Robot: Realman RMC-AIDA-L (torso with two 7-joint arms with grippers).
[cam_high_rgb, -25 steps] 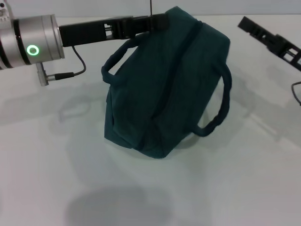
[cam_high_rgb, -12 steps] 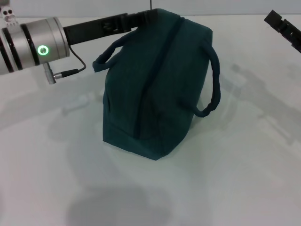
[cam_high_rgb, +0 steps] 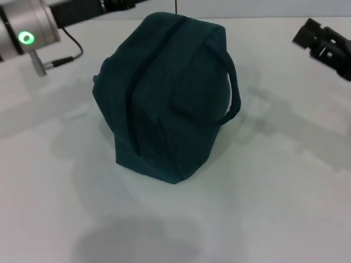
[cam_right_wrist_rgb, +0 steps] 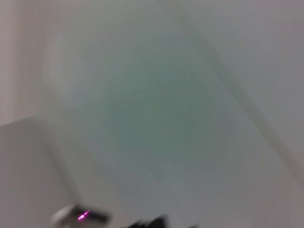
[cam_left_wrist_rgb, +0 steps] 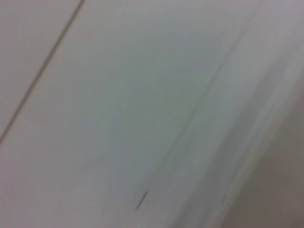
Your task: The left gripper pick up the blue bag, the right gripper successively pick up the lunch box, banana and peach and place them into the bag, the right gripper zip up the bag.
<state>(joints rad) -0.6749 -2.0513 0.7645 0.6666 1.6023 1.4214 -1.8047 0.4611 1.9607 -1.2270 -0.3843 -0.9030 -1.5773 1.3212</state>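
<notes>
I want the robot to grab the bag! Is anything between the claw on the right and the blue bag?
Nothing visible is in the way. Only bare white table lies between the right gripper and the blue bag, which stands closed and apart from it.

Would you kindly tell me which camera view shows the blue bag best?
The head view: the blue bag sits whole on the table, zipped shut, one handle visible. Both wrist views show only blurred pale surfaces, no bag.
</notes>
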